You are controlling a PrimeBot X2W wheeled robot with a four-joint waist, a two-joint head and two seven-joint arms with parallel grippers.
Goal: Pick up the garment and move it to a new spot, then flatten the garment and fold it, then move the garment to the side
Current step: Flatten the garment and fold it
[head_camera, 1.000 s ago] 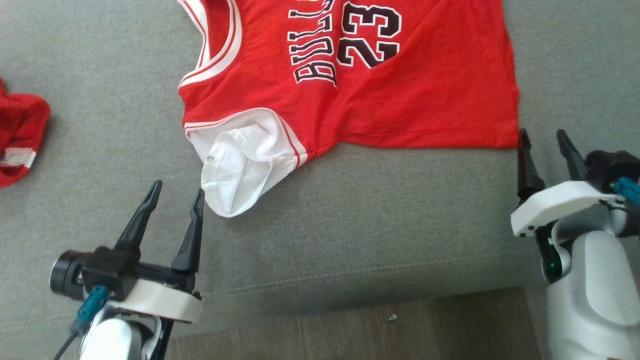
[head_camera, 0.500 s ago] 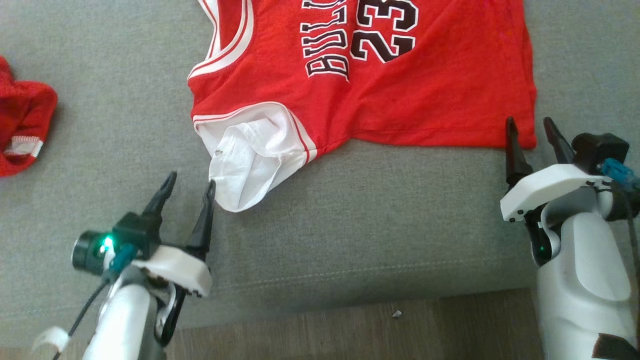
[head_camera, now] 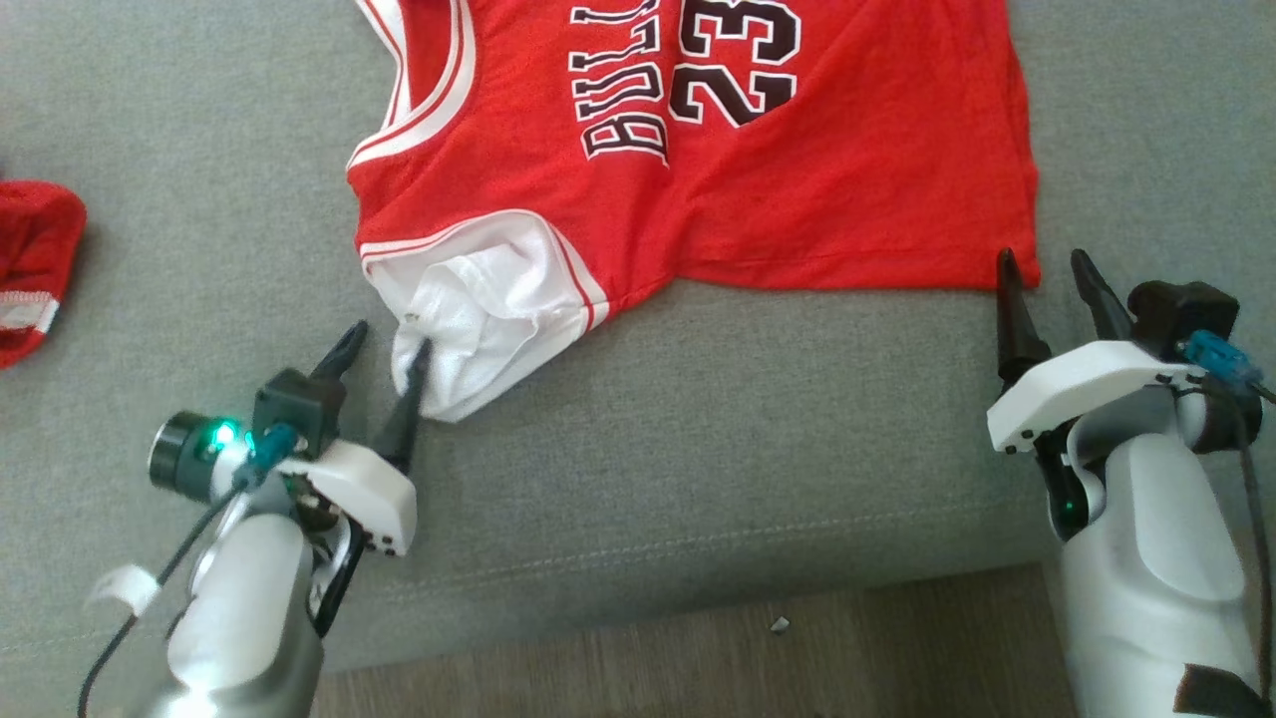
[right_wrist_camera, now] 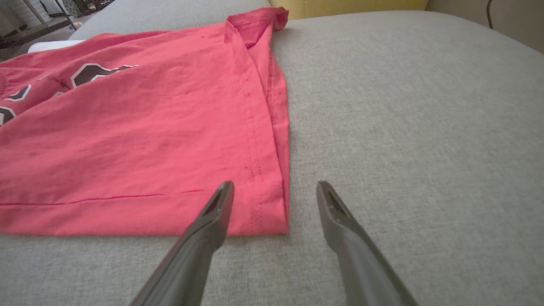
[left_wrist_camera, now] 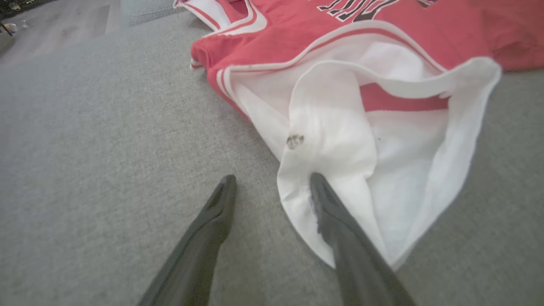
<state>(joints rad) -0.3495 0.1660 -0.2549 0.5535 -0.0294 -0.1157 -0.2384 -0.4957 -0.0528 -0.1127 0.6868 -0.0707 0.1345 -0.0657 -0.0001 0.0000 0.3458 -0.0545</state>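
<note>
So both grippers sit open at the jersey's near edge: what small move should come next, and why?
Probably lower both and shut them on the jersey. The left gripper is open with one finger over the white sleeve and one over the grey cushion; the right gripper is open astride the hem corner. Neither holds anything yet.
</note>
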